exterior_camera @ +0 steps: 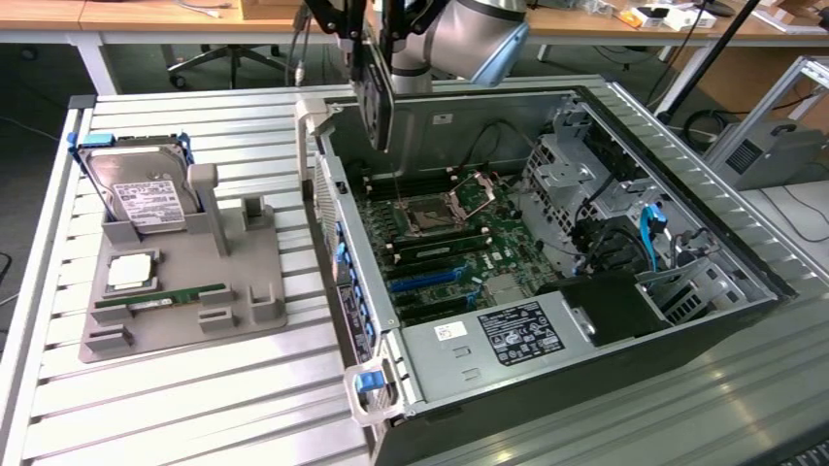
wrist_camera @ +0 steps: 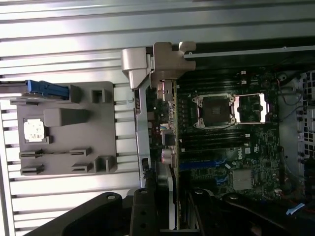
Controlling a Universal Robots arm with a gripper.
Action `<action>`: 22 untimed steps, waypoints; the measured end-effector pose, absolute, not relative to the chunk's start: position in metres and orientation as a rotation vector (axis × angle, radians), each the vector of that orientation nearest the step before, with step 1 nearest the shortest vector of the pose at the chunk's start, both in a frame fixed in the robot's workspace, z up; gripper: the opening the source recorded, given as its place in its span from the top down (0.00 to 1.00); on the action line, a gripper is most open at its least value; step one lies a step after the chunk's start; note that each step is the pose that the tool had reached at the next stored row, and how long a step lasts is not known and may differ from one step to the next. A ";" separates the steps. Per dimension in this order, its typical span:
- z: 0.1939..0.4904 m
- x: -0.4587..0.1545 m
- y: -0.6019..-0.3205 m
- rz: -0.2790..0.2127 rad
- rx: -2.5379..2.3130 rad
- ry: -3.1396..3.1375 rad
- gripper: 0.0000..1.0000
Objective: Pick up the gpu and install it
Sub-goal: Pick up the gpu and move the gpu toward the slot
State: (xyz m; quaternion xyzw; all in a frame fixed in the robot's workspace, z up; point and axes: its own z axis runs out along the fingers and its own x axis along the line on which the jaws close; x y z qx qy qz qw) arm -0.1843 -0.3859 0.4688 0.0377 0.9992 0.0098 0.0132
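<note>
The gpu hangs upright over the far corner of the open computer case, on the exterior view's left, above the motherboard. The gripper has its jaws part-closed, clamped on the card's top (edge-on from the wrist). The gray holder, left of the case, carries a hard drive

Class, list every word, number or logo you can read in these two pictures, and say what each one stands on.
Only the DELL logo reads clearly.
hard drive: white label, print too small to read.
power supply: black and white label, print too small to read.
small white sticker beside it: too small to read.
motherboard: white DELL logo.
gpu: no print to be made out.
</note>
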 end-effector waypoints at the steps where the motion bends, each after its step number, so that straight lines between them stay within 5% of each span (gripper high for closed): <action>1: 0.468 -0.183 -0.386 0.030 0.118 3.113 0.70; 22: 0.432 -0.122 -0.386 0.010 0.117 3.113 0.70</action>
